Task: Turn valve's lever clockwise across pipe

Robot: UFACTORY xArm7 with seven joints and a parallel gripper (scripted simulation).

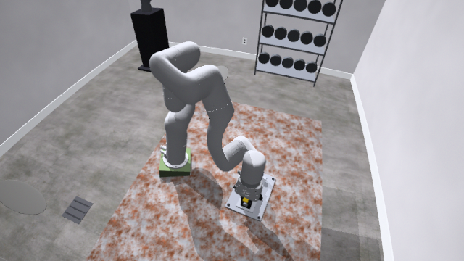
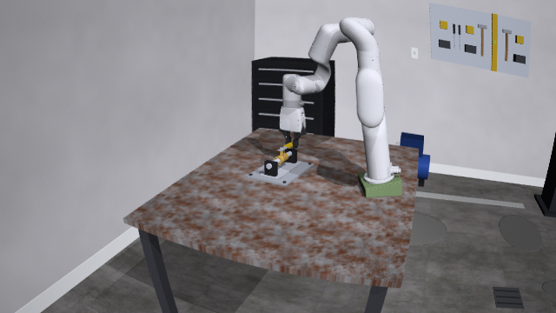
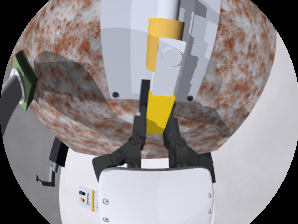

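Observation:
The valve (image 2: pixel 280 160) stands on a grey baseplate (image 2: pixel 281 173) on the mottled table, with a pale pipe between two black end blocks. Its yellow lever (image 3: pixel 160 106) lies flat along the pipe, pointing toward my wrist camera. My gripper (image 3: pixel 155 113) comes straight down over the lever's free end and is shut on it, one dark finger on each side. In the top view the gripper (image 1: pixel 248 197) covers most of the valve, and only a bit of the yellow lever (image 1: pixel 246 201) shows above the baseplate (image 1: pixel 250 199). In the exterior view the gripper (image 2: pixel 290 142) is at the valve's far end.
The arm's green base block (image 2: pixel 381 186) sits on the table to the right of the valve. A black cabinet (image 2: pixel 293 96) stands behind the table. The table's edge (image 2: pixel 261 261) lies well in front of the valve.

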